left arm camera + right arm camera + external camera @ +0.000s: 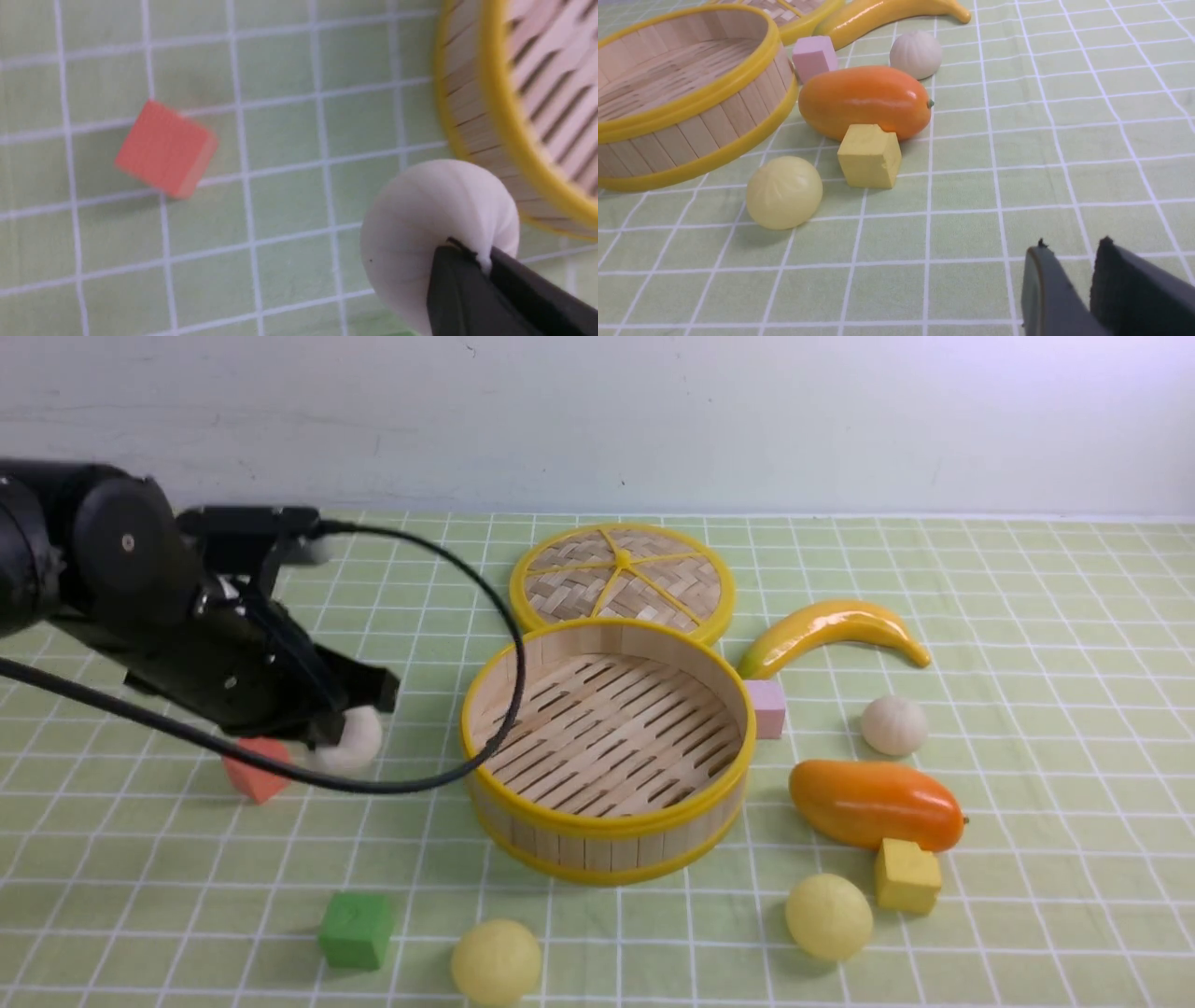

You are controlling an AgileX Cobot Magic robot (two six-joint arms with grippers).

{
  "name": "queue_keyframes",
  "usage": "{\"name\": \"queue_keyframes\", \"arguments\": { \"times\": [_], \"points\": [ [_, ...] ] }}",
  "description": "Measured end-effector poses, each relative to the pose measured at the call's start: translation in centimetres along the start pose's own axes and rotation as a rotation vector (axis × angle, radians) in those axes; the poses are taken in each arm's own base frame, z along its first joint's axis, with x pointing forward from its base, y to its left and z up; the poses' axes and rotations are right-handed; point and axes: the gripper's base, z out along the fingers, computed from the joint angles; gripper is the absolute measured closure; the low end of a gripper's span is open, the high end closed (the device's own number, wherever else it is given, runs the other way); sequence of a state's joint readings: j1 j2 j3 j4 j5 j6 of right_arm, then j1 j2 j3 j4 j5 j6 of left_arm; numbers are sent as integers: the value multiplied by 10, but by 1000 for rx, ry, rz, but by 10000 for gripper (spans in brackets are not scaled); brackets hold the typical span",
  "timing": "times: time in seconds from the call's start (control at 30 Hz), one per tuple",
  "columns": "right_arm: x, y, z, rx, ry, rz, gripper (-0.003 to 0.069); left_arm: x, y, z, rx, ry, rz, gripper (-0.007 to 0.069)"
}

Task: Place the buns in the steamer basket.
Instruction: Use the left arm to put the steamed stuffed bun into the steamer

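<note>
Although the steamer basket [607, 845] stands empty on the table [1027, 616], all four buns are outside it. The right end effector [1071, 247] is slightly parted and holds nothing. The left end effector [483, 263] is clenched on a thin fold of the off-white bun [434, 219], just beside the basket wall. This bun appears soft, light and prone to slipping; a grip across its middle is advised.

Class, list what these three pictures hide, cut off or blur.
Front view: left gripper fingertips, hidden behind its black body, at the off-white pleated bun.
Left wrist view: round bamboo steamer basket, blurred and cut by the edge.
Right wrist view: right gripper, mostly cut by the edge.
</note>
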State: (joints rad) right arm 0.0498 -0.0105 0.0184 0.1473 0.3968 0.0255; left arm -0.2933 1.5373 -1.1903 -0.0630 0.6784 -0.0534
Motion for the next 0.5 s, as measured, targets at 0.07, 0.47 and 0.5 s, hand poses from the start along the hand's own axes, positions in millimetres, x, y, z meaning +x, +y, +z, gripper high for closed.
{"name": "queue_keyframes", "arguments": {
  "times": [0.07,0.47,0.5],
  "points": [
    [0,0,0,0,0,0,500,-6,-11,-4,20,-23,34,638],
    [0,0,0,0,0,0,484,-56,-62,95,63,31,131,629],
    [0,0,0,0,0,0,482,-58,-61,106,54,52,130,623]
  ]
}}
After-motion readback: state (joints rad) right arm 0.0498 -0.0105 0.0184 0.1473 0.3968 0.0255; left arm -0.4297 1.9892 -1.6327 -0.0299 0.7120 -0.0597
